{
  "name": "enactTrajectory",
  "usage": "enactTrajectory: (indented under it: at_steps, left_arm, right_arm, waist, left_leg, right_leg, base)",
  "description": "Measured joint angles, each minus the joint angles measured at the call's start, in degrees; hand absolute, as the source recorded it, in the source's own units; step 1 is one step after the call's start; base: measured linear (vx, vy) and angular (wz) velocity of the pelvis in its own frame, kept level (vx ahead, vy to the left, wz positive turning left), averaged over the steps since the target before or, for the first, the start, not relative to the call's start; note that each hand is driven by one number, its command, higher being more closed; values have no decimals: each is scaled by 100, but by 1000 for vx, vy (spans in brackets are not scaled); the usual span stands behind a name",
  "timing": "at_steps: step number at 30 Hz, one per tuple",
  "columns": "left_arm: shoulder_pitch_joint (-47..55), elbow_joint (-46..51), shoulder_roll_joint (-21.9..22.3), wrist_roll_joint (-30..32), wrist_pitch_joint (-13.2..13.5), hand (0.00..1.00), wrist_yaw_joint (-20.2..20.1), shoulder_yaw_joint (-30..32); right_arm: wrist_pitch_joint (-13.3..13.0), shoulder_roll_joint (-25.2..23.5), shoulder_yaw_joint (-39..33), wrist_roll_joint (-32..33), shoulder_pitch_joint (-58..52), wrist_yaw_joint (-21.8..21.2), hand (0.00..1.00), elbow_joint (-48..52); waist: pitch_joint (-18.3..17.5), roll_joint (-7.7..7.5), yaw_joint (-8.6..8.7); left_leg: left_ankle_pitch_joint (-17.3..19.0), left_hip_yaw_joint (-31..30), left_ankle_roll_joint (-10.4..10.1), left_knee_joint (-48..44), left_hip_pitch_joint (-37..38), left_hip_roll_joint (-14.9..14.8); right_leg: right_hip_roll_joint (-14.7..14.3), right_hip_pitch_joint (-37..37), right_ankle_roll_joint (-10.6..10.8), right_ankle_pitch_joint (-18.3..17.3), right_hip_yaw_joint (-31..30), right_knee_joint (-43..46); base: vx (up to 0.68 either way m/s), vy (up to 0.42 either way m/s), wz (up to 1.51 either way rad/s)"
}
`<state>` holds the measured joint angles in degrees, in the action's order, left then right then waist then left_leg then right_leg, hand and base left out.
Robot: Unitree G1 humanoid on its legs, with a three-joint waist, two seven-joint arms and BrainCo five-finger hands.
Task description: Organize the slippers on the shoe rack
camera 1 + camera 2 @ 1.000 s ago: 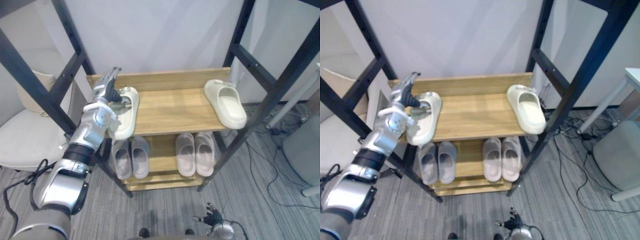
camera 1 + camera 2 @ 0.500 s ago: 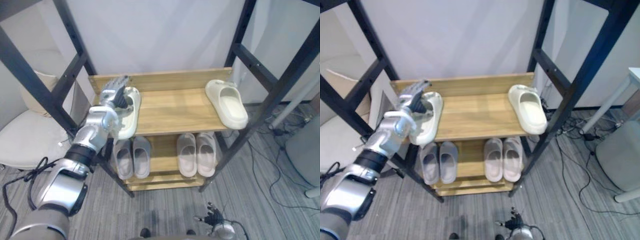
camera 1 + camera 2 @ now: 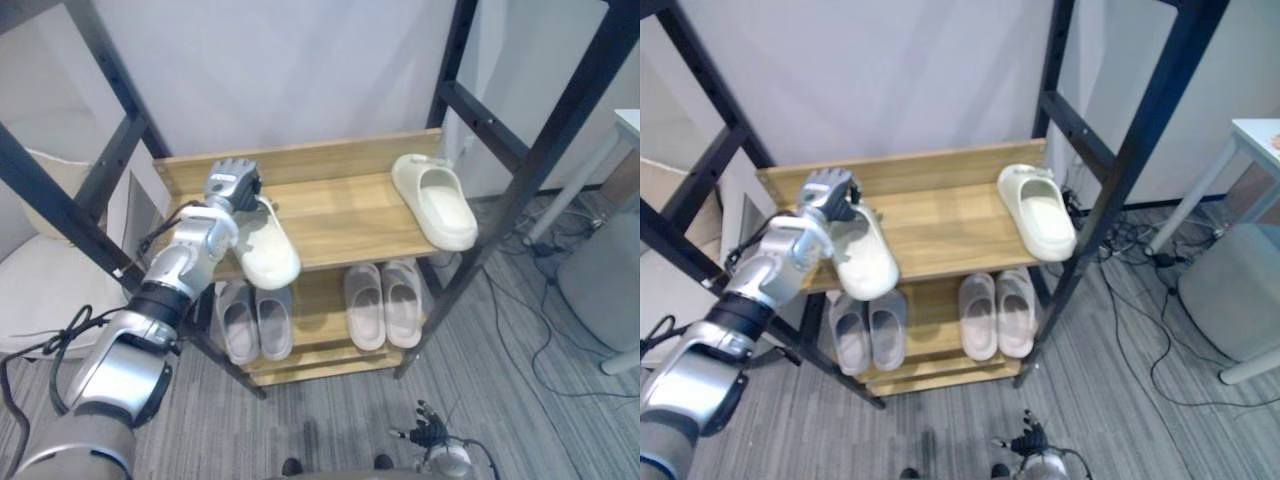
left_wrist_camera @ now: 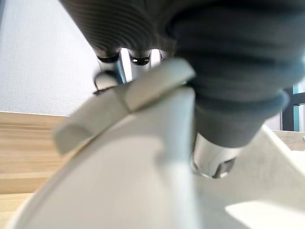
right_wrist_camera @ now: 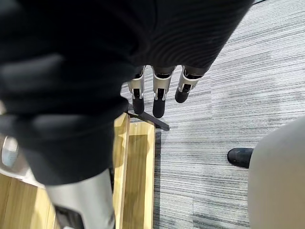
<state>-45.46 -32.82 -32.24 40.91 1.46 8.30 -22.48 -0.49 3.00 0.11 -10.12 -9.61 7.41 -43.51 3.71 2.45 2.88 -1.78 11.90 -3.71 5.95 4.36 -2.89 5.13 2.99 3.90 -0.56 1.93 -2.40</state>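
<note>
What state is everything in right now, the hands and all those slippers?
Left hand: shut on the left cream slipper.
Left cream slipper: held, slanted, one end past the top shelf's front edge.
Right cream slipper: free, lying on the top shelf.
Left grey pair and right grey pair: each side by side on the lower shelf.
Right hand: open, hanging low.

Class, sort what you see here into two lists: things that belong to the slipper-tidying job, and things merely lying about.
Belong to the job: left hand curled on the first cream slipper; second cream slipper; shoe rack; left grey pair; right grey pair; right hand, open, hanging low.
Lying about: floor cables; grey seat; white table; pale cushioned seat.
</note>
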Motion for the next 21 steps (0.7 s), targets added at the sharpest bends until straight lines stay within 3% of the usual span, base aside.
enactTrajectory:
  at_steps: [11, 19, 21]
  left_arm:
    - [-96, 177, 0, -57, 79, 100, 61, -338]
    - [-384, 180, 3, -38, 124, 100, 309, -670]
    - [-458, 174, 7, 9, 168, 100, 359, -709]
  right_arm:
    - [-6, 51, -1, 4, 24, 40, 0, -3]
    - [-58, 163, -1, 28, 159, 111, 0, -86]
    - [-66, 167, -3, 128, 210, 163, 0, -131]
  waist:
    - [13, 60, 57]
    - [101, 198, 176]
    - [120, 207, 275]
  left_leg:
    - [-2, -44, 2, -1, -8, 46]
    - [-1, 15, 3, 0, -49, 42]
    - [2, 33, 0, 0, -45, 42]
  right_leg:
    - [13, 4, 4, 3, 18, -4]
    - [-8, -107, 0, 40, -101, -3]
    - [-11, -112, -1, 41, -120, -3]
  base:
    - [0, 0, 0]
    - [-1, -1, -6]
    - [-2, -9, -9]
